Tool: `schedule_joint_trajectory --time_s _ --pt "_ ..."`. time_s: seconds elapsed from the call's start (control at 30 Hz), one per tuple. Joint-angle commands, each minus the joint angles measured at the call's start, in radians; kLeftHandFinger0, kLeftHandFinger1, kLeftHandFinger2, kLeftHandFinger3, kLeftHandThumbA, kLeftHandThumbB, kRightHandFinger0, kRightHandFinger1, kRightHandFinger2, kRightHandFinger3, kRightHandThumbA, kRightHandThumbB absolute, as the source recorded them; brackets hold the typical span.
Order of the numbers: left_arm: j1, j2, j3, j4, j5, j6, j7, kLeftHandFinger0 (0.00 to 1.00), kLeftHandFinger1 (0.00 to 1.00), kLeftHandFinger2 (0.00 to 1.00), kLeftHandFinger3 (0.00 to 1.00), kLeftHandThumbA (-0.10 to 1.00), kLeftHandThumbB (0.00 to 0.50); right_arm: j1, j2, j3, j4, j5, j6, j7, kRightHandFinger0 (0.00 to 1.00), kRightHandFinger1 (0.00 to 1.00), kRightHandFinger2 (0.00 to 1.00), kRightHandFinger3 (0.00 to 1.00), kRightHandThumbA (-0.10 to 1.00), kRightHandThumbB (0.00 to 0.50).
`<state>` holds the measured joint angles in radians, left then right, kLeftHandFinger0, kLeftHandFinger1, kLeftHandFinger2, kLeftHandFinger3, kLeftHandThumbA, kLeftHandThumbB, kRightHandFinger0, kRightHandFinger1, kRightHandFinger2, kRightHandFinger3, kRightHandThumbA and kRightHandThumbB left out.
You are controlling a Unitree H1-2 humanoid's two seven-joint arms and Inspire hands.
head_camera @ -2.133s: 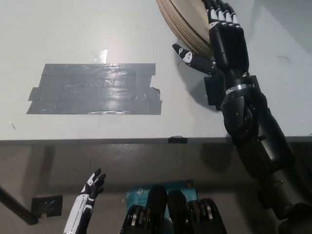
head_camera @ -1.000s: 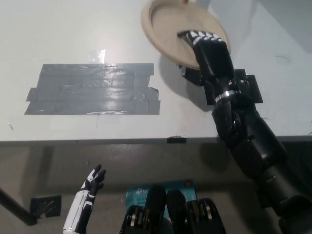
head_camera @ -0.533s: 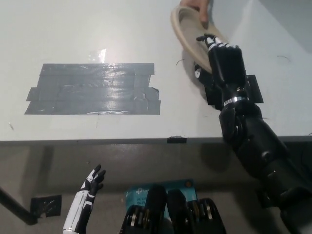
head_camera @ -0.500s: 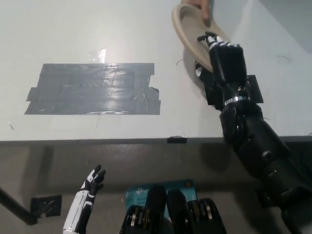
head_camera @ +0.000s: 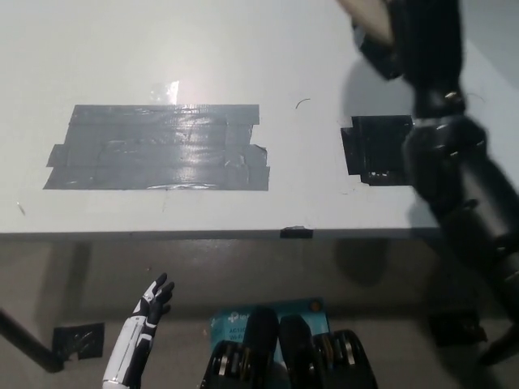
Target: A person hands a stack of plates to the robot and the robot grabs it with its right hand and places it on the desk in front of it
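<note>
Head-camera view, looking steeply down onto a white table. Your black right hand is raised at the top right, blurred and partly cut off by the frame. A pale tan sliver, probably the rim of the stack of plates, shows at the very top edge, just to the left of that hand and touching it. You cannot tell whether the hand is grasping it or only resting against it.

A black tape patch lies on the table, nearer the robot than the hand. A broad grey tape patch lies well to the hand's left. Your white left hand rests low, below the table edge and far from the right hand, released with its fingers spread, holding nothing.

This looks like the grab step, with no plates on the table yet. Next you would keep a firm hold, then lower the stack level onto bare table beneath the hand.
</note>
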<state>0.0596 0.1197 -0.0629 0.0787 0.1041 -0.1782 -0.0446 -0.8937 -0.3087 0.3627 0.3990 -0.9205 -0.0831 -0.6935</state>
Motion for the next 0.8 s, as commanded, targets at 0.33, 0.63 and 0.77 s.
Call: schedule_joint_trajectory --time_s 0.33,0.63,0.77 --pt "0.017 0.021 0.027 -0.053 -0.026 0.002 -0.021 1.0 1.0 1.0 1.0 1.0 0.199 0.033 -0.161 0.022 0.016 -0.04 -0.094 0.084 0.0 0.24 0.76 0.67 -0.1 0.238" --pt "0.012 0.021 0.033 -0.05 -0.04 -0.001 -0.027 1.0 1.0 1.0 1.0 1.0 0.203 0.075 -0.145 0.132 0.17 -0.063 -0.152 0.167 0.0 0.41 0.88 0.7 -0.1 0.231" --pt "0.01 0.02 0.033 -0.045 -0.039 -0.006 -0.025 1.0 1.0 1.0 1.0 1.0 0.193 0.105 -0.119 0.162 0.215 -0.048 -0.142 0.21 0.0 0.42 0.88 0.69 -0.1 0.254"
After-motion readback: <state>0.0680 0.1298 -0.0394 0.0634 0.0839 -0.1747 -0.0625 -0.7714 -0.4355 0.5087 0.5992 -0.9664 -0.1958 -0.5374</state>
